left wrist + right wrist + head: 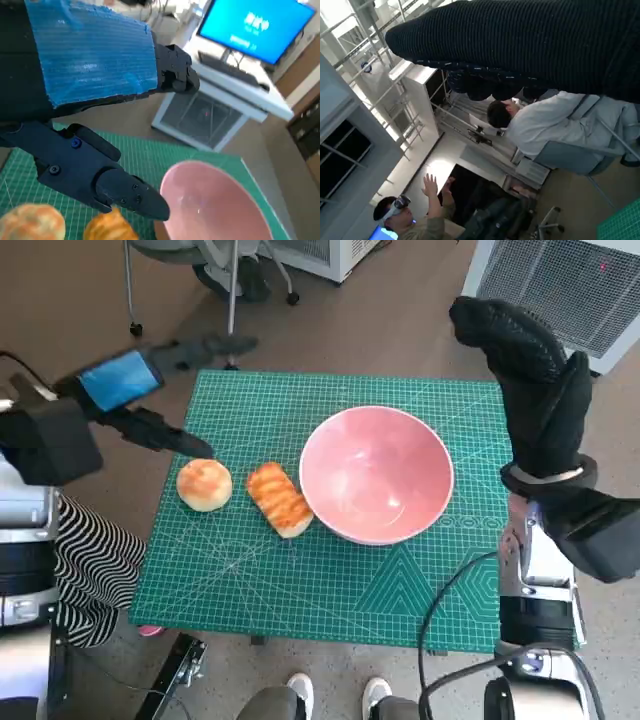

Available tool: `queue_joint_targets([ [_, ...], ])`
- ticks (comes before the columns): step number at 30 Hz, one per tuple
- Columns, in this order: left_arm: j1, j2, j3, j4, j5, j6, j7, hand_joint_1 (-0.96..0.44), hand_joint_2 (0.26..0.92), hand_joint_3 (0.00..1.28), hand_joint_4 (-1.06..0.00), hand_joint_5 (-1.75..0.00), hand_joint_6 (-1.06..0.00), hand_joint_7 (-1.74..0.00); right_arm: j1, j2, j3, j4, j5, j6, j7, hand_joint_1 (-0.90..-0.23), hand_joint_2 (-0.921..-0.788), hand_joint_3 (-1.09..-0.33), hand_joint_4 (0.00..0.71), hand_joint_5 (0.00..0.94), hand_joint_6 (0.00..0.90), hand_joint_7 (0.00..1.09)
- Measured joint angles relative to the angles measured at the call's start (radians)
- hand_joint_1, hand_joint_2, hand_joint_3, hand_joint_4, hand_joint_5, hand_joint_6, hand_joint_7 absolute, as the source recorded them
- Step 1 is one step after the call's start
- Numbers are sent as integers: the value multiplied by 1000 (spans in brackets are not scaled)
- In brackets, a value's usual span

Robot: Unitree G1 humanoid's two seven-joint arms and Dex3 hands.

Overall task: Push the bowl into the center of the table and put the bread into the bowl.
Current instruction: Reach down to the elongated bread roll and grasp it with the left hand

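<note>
1. Brown floor (400, 320) goes all round a small table covered by a green mat (300, 580) with white lines on it.
2. A big pink bowl (376, 474) sits on the mat, a bit toward the robot's right side. It has nothing in it.
3. A long orange-brown bread (279, 498) lies just beside the bowl, on the bowl's left. It looks like it touches the bowl's rim or nearly does.
4. A round pale bun (204, 484) lies farther left of the bowl, past the long bread, near it but apart.
5. The left hand (140, 390), with blue tape on its back, hangs over the mat's left far corner, well away from the bowl. Its black fingers (165, 435) are spread apart and hold nothing. One finger reaches sideways toward the round bun, well above it.
6. In the left wrist view the bowl's rim (210, 175) shows past a black fingertip (145, 200), with both breads (107, 227) by it.
7. The right hand (535, 380), in its black knitted glove, is held up in the air by the bowl's right side, past the mat's edge. It holds nothing. How its fingers lie I cannot tell.
8. A white machine with a grille (560, 280) stands on the floor beyond the bowl.
9. A chair's legs (230, 290) stand beyond the mat's far edge.
10. In the right wrist view a person in a pale top (545, 125) sits, and another person (415, 215) lifts a hand.
</note>
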State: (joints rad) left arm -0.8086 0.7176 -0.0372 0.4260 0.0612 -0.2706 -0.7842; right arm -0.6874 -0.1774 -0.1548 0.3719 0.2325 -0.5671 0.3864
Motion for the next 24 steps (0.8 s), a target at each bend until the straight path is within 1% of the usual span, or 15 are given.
queue_joint_targets([
  [7,0,-14,-68,88,49,-94,-10,-255,719,1,-175,-5,-354,-84,2,0,-1,0,1,0,0,-780,-921,-630,188,8,81,416],
  [14,-1,-33,-129,166,123,-159,-3,-240,713,0,-195,-9,-367,-71,3,-1,-3,0,3,-1,0,-780,-921,-630,183,4,79,418],
  [24,-8,-70,-192,271,198,-181,20,-220,715,2,-200,-3,-371,-47,23,-4,-4,0,6,-1,0,-775,-921,-630,179,1,77,421],
])
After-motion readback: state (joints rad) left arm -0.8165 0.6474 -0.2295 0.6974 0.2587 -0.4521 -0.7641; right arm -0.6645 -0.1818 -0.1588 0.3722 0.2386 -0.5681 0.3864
